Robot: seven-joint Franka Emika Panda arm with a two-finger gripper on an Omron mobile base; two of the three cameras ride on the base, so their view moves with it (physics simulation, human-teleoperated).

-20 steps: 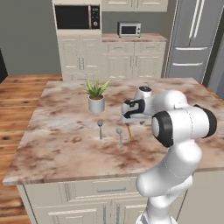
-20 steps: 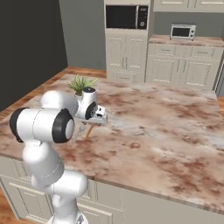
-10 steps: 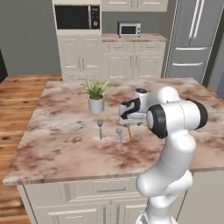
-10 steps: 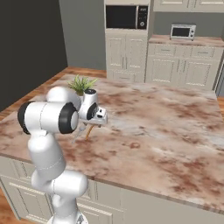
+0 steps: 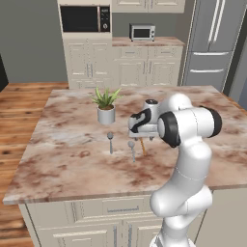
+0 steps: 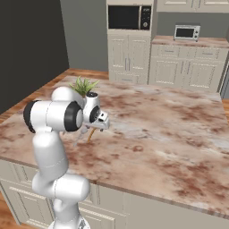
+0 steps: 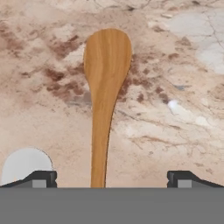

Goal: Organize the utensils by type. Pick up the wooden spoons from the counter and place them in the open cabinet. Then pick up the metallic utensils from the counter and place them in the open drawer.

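Between spread fingers (image 7: pixel 43 177), wooden spoon (image 7: pixel 105 87).

From behind and left of the arm, we look forward and down over the counter (image 5: pixel 67 159) toward the microwave wall (image 5: pixel 86 19). From behind and right, we see the same counter (image 6: pixel 179 134) at a mirrored angle; both views share the potted plant (image 5: pixel 105 105) and the arm's hand. The hand view looks down from close onto a wooden spoon (image 7: pixel 105 92) lying on the marbled stone
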